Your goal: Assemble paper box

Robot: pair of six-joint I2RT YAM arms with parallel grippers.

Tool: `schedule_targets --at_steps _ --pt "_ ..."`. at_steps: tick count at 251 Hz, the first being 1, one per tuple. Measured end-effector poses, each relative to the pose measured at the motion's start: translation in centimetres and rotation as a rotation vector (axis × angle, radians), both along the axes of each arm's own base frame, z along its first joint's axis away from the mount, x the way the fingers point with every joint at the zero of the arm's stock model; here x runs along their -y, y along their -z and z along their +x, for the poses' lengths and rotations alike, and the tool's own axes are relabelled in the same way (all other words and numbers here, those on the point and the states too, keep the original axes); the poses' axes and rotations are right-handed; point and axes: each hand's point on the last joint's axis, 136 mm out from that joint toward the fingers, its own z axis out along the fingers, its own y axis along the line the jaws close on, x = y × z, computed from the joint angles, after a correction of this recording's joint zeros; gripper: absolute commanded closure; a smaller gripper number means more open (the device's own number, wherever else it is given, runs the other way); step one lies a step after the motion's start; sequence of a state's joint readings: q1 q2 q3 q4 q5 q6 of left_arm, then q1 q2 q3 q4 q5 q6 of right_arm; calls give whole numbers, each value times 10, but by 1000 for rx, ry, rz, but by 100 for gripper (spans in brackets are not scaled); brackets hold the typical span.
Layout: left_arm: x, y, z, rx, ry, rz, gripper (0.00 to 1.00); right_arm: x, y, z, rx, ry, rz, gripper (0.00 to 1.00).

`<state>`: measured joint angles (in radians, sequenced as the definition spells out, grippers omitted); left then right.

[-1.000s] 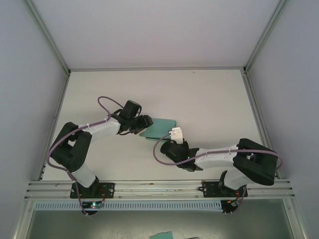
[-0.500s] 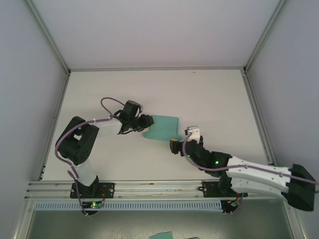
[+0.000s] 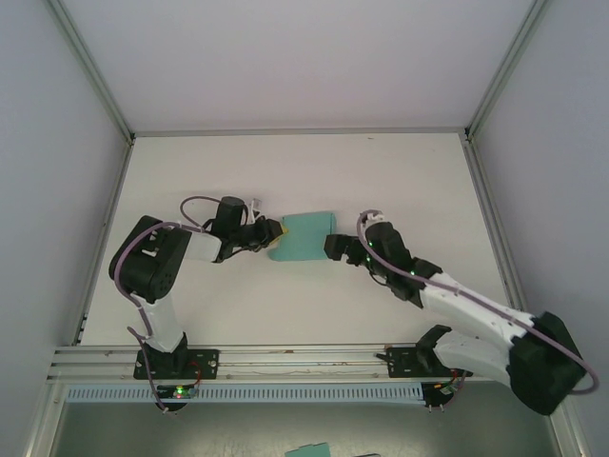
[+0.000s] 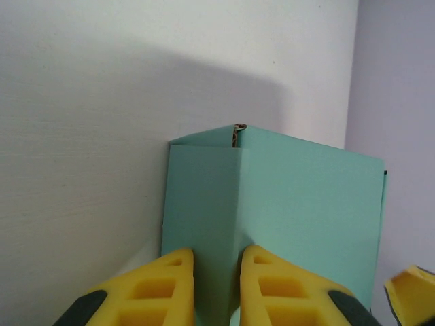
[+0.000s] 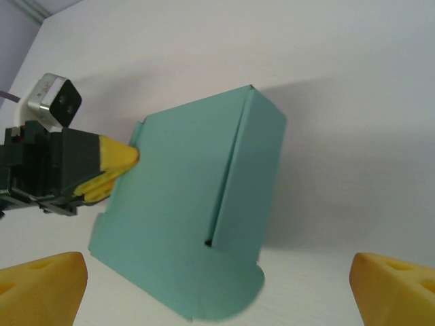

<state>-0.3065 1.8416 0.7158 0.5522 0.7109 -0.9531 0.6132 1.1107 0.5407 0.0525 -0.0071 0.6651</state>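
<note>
The paper box (image 3: 304,236) is a teal-green card box, partly folded, lying mid-table between my two grippers. My left gripper (image 3: 272,238) sits at its left end. In the left wrist view the two yellow fingers (image 4: 166,285) press on either side of a narrow folded side panel of the box (image 4: 306,204), shut on it. My right gripper (image 3: 331,248) is at the box's right end. Its yellow fingertips (image 5: 41,285) stand wide apart and open, with the box's rounded flap (image 5: 224,292) between them, untouched. The left gripper's yellow tip (image 5: 112,163) meets the box's left edge (image 5: 183,204).
The white table (image 3: 381,181) stretches behind the box to the back wall. An aluminium rail (image 3: 304,357) runs along the near edge by the arm bases. A small teal piece (image 3: 306,449) lies below that rail, off the table.
My right gripper let go, opened wide and swung up to the box's right end. My left gripper narrowed onto the box's left side panel. The box shifted slightly back.
</note>
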Motion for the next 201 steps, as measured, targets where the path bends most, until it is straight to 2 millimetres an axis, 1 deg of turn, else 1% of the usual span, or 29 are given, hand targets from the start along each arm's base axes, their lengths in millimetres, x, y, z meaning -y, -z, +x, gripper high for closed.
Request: schedule_targets --at_steps 25,39,57,72,81,105,134,135,149,160,190,201 --pt "-1 0 0 10 4 -14 86 -10 17 17 -90 -33 32 2" --pt "-1 0 -1 13 4 -15 86 -21 27 28 -149 -64 55 5" --pt "-1 0 0 16 4 -16 86 -34 35 38 -203 -107 88 6" --pt "-1 0 -1 17 4 -16 86 -45 40 44 -232 -142 113 10" --pt "-3 0 0 18 0 -15 86 -48 44 47 -243 -148 117 14" --pt "-7 0 3 22 -13 -14 86 -49 52 52 -265 -155 148 16" --pt "-10 -1 5 25 -24 -12 87 -50 54 58 -258 -155 182 14" --pt "-10 -1 5 25 -25 -12 87 -50 54 58 -257 -155 183 12" --pt "-10 0 5 29 -27 -8 87 -48 56 59 -253 -153 194 13" --pt "-11 0 5 29 -28 -7 88 -46 60 56 -257 -155 197 13" --pt "-10 -1 5 35 -23 -7 89 -36 81 42 -300 -142 181 12" --pt "-10 -1 5 38 -21 -6 88 -34 80 41 -286 -142 186 12"
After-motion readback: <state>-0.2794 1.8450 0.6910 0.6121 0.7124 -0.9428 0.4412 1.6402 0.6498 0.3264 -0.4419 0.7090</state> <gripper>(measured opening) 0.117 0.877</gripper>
